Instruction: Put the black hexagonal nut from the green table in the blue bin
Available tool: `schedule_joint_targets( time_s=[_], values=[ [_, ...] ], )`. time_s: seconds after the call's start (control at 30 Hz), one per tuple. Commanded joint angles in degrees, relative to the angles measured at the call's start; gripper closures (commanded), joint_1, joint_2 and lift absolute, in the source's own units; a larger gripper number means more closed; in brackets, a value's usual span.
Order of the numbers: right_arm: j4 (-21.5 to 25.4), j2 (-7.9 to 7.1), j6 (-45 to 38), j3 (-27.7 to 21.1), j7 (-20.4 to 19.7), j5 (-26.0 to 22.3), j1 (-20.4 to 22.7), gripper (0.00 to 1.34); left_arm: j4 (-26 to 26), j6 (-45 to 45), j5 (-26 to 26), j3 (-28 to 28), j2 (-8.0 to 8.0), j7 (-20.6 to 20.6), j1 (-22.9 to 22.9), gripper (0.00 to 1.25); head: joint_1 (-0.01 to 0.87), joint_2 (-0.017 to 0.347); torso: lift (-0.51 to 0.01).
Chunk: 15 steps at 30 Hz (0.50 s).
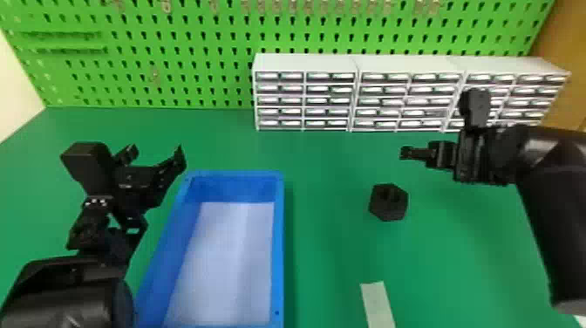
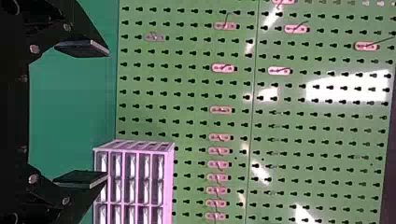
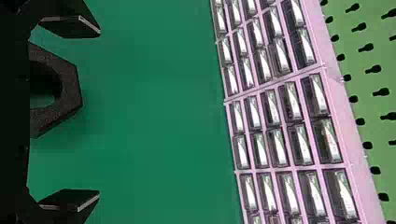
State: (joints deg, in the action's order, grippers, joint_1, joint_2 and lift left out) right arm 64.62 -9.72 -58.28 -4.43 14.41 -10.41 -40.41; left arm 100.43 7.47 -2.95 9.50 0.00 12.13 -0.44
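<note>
I've got the black hexagonal nut (image 1: 388, 214) on the green counter (image 1: 327, 261), to the right of the blue bin (image 1: 279, 244); my right end effector (image 1: 406, 152) is open near the nut; my left end effector (image 1: 155, 153) is open by the bin's far left corner.

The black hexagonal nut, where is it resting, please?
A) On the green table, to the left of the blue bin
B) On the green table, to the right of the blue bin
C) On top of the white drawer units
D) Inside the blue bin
B: the black hexagonal nut sits on the green table, past the right-hand wall of the blue bin.
</note>
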Motion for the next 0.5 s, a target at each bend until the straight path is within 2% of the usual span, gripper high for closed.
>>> schedule_joint_targets(
  time_s=[0.0, 0.47],
  values=[
    [-1.7, 0.23, -1.0, -0.7, 0.0, 0.2, -0.3, 0.09, -0.1, 0.0, 0.0, -0.1, -0.15, 0.0, 0.0, 0.33, 0.686, 0.051, -0.097],
    [-6.8, -0.56, -2.3, -0.5, 0.0, 0.5, -0.2, 0.09, -0.2, 0.0, 0.0, -0.2, -0.15, 0.0, -0.1, 0.33, 0.686, 0.051, -0.097]
  ],
)
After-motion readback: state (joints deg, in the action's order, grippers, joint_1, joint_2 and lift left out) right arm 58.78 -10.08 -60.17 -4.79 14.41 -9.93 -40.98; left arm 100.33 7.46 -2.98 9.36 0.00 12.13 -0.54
